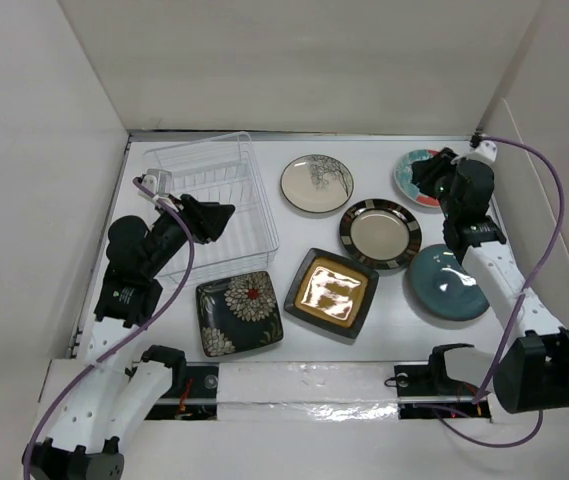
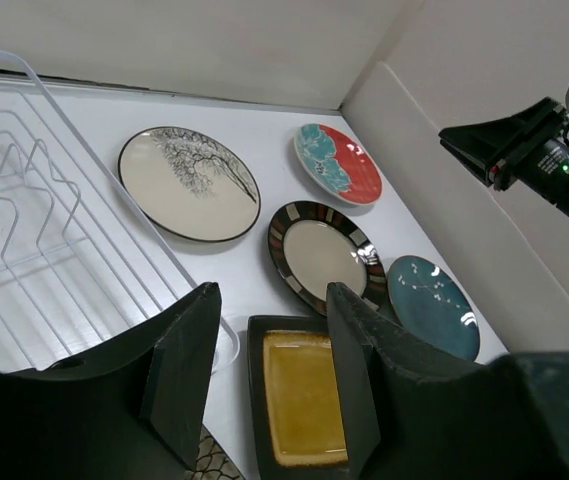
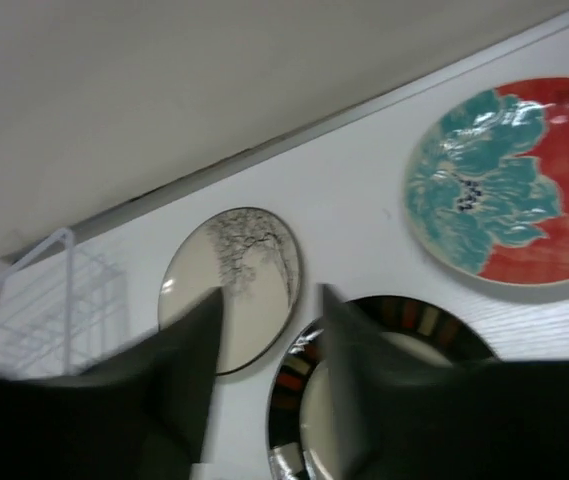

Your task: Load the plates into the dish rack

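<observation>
At the far left of the surface (image 1: 292, 238) stood the dish rack (image 1: 204, 178), clear and ribbed, with no plate in it. The left gripper (image 1: 220, 214) hung over its near right corner, fingers spread and holding nothing. All six plates lay flat outside the rack. Just in front of the rack lay the dark floral square plate (image 1: 238, 313). To the right of the rack, toward the back, was the cream plate with tree branches (image 1: 317, 183). The amber-centred square plate (image 1: 330, 292) sat beside the floral one. The dark striped rim plate (image 1: 381, 233) lay behind it. At the right, the plain teal plate (image 1: 448, 283) lay near the front. The teal-red patterned plate (image 1: 404, 175) lay at the back right. The right gripper (image 1: 426, 178) hovered over it, parted and empty.
</observation>
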